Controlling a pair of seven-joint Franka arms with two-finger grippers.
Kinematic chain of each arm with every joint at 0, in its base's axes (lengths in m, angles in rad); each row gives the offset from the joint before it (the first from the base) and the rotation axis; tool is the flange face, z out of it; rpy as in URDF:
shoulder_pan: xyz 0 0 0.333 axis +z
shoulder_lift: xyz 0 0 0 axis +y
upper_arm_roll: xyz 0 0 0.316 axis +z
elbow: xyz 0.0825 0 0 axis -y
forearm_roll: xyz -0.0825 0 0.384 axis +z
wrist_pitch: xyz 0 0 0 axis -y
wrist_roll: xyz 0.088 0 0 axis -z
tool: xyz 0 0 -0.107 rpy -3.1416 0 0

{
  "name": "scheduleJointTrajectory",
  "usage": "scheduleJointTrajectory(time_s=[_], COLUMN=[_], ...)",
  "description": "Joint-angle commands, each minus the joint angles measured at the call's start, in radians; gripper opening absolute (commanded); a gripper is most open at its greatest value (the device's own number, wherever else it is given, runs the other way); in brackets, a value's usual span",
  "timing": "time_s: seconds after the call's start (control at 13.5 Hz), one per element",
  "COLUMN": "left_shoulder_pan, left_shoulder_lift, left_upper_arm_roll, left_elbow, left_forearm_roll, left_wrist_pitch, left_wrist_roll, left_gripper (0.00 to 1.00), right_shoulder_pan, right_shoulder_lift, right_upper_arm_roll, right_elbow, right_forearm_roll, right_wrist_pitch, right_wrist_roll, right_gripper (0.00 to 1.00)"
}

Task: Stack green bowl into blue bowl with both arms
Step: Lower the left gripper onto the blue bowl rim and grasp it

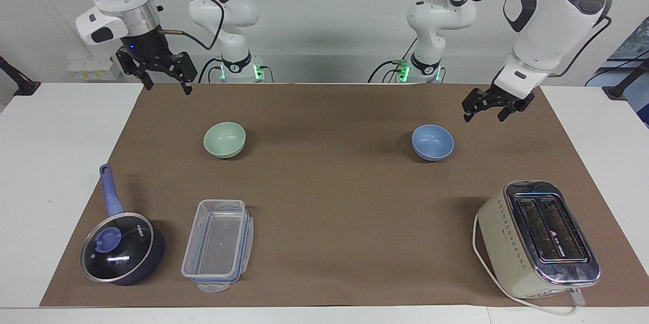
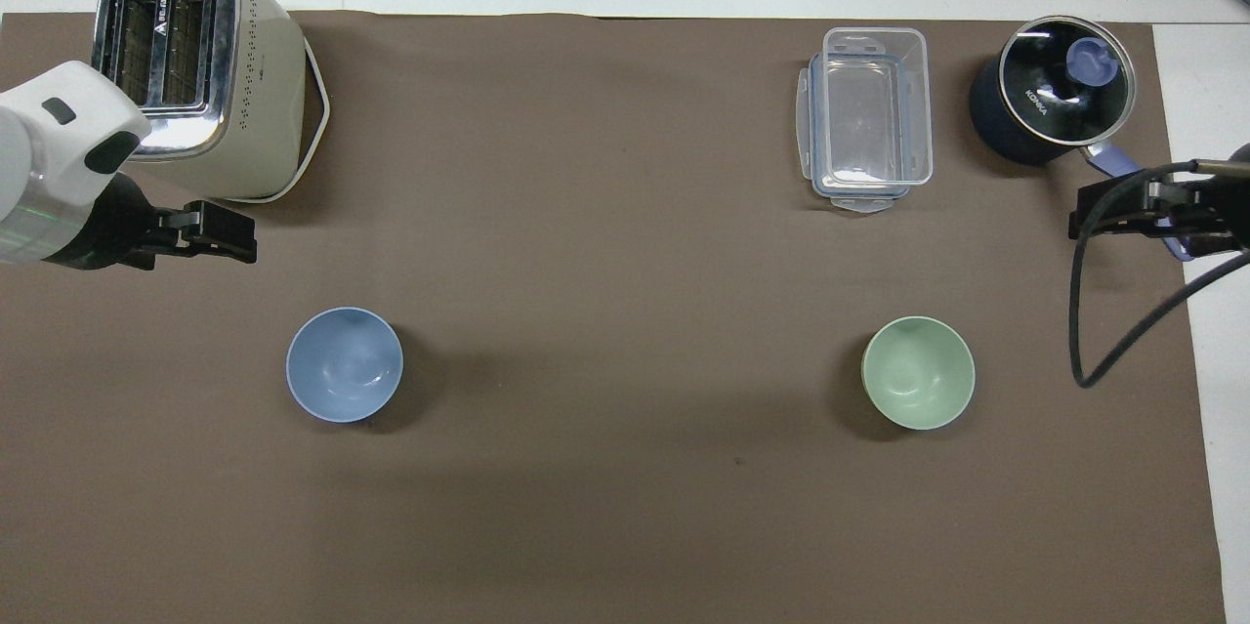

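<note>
The green bowl point(image 1: 224, 139) point(image 2: 918, 372) stands upright on the brown mat toward the right arm's end. The blue bowl point(image 1: 432, 142) point(image 2: 344, 364), the same size, sits upright toward the left arm's end. Both bowls hold nothing. My left gripper point(image 1: 481, 117) point(image 2: 239, 246) hangs open in the air over the mat between the blue bowl and the mat's edge at the left arm's end, touching nothing. My right gripper point(image 1: 167, 86) point(image 2: 1084, 214) is open and raised over the mat's corner at the right arm's end, apart from the green bowl.
A cream toaster point(image 1: 540, 238) point(image 2: 195, 67) stands farther from the robots than the blue bowl. A clear plastic container point(image 1: 218, 243) point(image 2: 867, 116) and a dark blue lidded saucepan point(image 1: 121, 248) point(image 2: 1050, 102) lie farther out than the green bowl.
</note>
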State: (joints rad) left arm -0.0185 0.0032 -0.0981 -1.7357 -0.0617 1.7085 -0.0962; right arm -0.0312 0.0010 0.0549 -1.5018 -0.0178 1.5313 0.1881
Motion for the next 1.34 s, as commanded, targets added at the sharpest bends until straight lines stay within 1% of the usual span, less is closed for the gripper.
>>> scheduleJointTrajectory(time_s=[0.0, 0.3, 0.74, 0.89, 1.04, 1.11, 1.19, 1.26], left_shoulder_pan=[0.005, 0.022, 0.02, 0.008, -0.033, -0.047, -0.049, -0.047], left_shoulder_lift=[-0.043, -0.052, -0.051, -0.052, -0.051, -0.049, -0.051, -0.052], left_upper_arm_roll=[0.008, 0.009, 0.009, 0.009, 0.008, 0.008, 0.008, 0.009], left_elbow=[-0.085, -0.133, -0.277, -0.353, -0.428, -0.477, -0.52, -0.537], left_forearm_roll=[-0.018, -0.061, -0.107, -0.142, -0.142, -0.142, -0.142, -0.142], left_wrist_pitch=[0.068, 0.106, 0.232, 0.305, 0.376, 0.434, 0.482, 0.506], left_wrist_roll=[0.041, 0.101, 0.2, 0.223, 0.224, 0.224, 0.225, 0.225], left_gripper=[1.0, 1.0, 1.0, 1.0, 1.0, 1.0, 1.0, 1.0], right_shoulder_pan=[-0.009, -0.009, -0.009, -0.009, -0.009, -0.009, -0.009, -0.009], right_shoulder_lift=[-0.006, -0.006, -0.006, -0.006, -0.006, -0.006, -0.006, -0.006], right_upper_arm_roll=[0.002, 0.002, 0.002, 0.002, 0.002, 0.002, 0.002, 0.002], right_elbow=[-0.002, -0.002, -0.002, -0.002, -0.002, -0.002, -0.002, -0.002], right_forearm_roll=[0.019, 0.019, 0.019, 0.021, 0.021, 0.021, 0.021, 0.021], right_wrist_pitch=[0.006, 0.006, 0.006, 0.006, 0.006, 0.006, 0.004, 0.006], right_wrist_roll=[0.004, 0.004, 0.004, 0.004, 0.004, 0.004, 0.004, 0.004], right_gripper=[1.0, 1.0, 1.0, 1.0, 1.0, 1.0, 1.0, 1.0])
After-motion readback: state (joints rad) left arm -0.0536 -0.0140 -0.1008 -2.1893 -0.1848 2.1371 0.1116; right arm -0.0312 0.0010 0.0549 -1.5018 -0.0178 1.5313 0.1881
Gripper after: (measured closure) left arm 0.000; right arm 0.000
